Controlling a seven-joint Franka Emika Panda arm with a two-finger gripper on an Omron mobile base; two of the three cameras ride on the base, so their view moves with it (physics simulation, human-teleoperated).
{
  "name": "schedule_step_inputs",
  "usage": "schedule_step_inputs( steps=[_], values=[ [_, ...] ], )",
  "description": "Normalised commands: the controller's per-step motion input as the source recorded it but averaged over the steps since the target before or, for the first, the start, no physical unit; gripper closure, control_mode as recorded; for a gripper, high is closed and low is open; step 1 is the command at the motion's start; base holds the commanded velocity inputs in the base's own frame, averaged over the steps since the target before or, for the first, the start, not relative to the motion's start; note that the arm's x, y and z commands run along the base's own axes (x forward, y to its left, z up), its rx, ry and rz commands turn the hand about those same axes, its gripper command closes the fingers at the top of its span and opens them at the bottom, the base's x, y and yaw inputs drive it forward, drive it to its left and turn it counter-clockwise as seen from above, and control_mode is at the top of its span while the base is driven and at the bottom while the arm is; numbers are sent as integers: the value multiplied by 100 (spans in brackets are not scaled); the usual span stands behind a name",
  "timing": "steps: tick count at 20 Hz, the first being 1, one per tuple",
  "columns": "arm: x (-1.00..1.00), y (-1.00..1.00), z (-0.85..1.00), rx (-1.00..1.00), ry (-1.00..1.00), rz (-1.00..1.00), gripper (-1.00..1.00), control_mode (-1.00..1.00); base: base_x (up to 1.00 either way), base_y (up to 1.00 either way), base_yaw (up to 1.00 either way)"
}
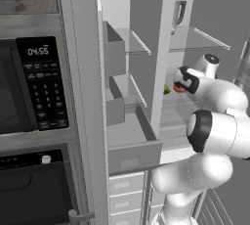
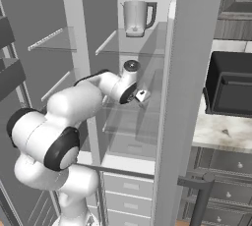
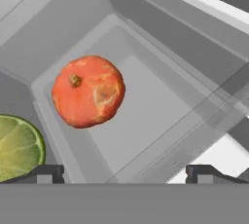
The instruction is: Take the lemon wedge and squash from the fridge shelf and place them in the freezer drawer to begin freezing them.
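Note:
In the hand view the orange-red squash point(image 3: 87, 98) lies on the translucent fridge shelf point(image 3: 151, 116), ahead of my gripper point(image 3: 125, 172) and a little left of its centre. The yellow-green lemon wedge point(image 3: 17, 145) sits at the lower left, just beside the left fingertip point(image 3: 46, 172). The jaws stand wide open with nothing between them. From the left base view my hand reaches into the fridge, with the lemon wedge point(image 1: 166, 90) and the squash point(image 1: 178, 89) showing just in front of it. The freezer drawer point(image 1: 134, 156) is pulled out below. My gripper point(image 2: 142, 96) hangs over the fridge shelf point(image 2: 130, 122).
A grey jug point(image 2: 137, 17) stands on the shelf above. The open fridge door point(image 2: 182, 97) rises close on the right. Door bins point(image 1: 114, 57) hang on the left, beside a microwave point(image 1: 29, 87). Shallow stacked drawers point(image 1: 127, 190) sit under the freezer drawer.

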Motion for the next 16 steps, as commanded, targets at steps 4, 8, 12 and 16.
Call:
schedule_step_inputs(
  steps=[4, 8, 12, 16],
  values=[
    [61, 0, -31, 0, 0, 0, -100, -100, 0, 0, 0],
    [44, 0, -28, 0, 0, 0, -100, -100, 0, 0, 0],
    [51, -4, -20, 0, 0, 0, -100, -100, 0, 0, 0],
    [44, 0, -51, 0, 0, 0, -100, -100, 0, 0, 0]
  ],
)
